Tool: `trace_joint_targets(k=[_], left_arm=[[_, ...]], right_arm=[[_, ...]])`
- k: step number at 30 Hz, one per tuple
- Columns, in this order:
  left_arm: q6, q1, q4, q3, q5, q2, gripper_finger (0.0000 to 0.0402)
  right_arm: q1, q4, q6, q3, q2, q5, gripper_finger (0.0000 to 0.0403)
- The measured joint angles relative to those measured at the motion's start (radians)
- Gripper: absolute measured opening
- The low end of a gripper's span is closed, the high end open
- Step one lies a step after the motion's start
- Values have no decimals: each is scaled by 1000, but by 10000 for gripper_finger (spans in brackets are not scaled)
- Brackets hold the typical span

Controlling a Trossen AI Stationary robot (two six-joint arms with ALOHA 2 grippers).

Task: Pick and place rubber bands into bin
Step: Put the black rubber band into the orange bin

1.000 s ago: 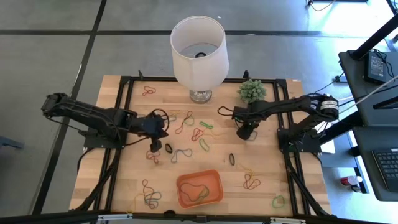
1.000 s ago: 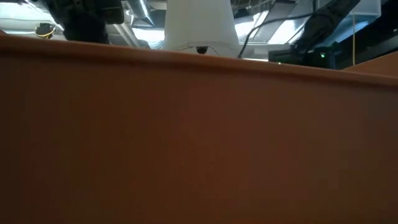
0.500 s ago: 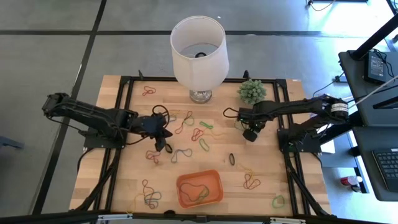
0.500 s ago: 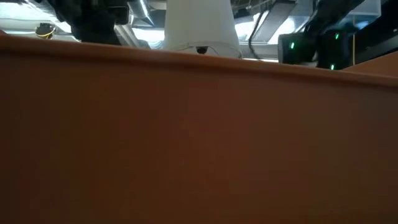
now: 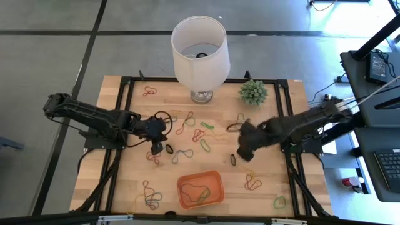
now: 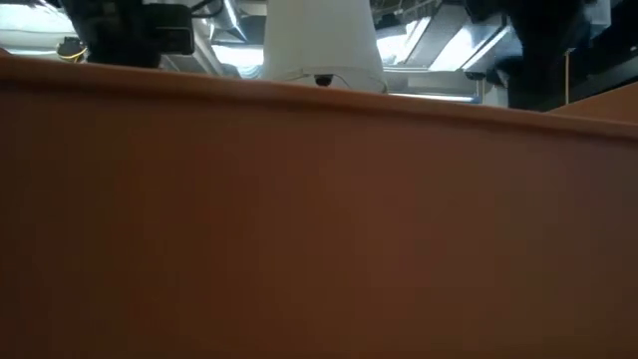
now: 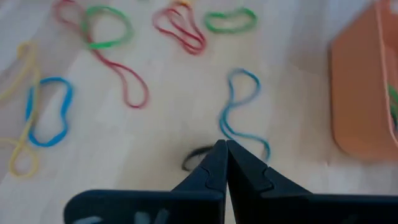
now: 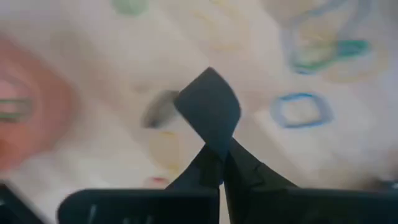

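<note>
Two grippers hang over the wooden table (image 5: 269, 187). The left gripper (image 7: 225, 148) has its fingers pressed tight together with nothing between them, its tips just over a small black rubber band (image 7: 196, 155) and beside a twisted blue rubber band (image 7: 242, 112); from above it sits left of centre (image 5: 156, 145). The right gripper (image 8: 214, 134) also has its fingers closed, and a dark folded piece sits at their tips; what it is cannot be told. From above it is right of centre (image 5: 245, 150), blurred, just far of another black rubber band (image 5: 233, 160).

Around them the rubber bands (image 5: 187, 122) lie scattered in red, green, blue and yellow. The orange bin (image 5: 216, 184) sits at the near middle with a few bands inside; its wall fills the low view (image 6: 319, 219). A white lampshade (image 5: 200, 44) and a small green plant (image 5: 253, 91) stand at the far edge.
</note>
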State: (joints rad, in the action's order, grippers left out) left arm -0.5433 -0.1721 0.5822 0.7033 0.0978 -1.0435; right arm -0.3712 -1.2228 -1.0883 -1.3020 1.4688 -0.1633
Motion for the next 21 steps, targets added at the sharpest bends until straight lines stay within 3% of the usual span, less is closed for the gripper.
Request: trace_joint_targets(k=[6,12,21], left_arm=[[107,-42,-1,0,-10,0,2],[173,-64,-1,0,-11,0,2],[177,-94,-1,0,-10,0,2]], right_arm=[[-105,-12,-56,-378,363,8,1],[-111,-29,-58,-727,690,114,0],[-142,-64,-93,-981,958,301,0]])
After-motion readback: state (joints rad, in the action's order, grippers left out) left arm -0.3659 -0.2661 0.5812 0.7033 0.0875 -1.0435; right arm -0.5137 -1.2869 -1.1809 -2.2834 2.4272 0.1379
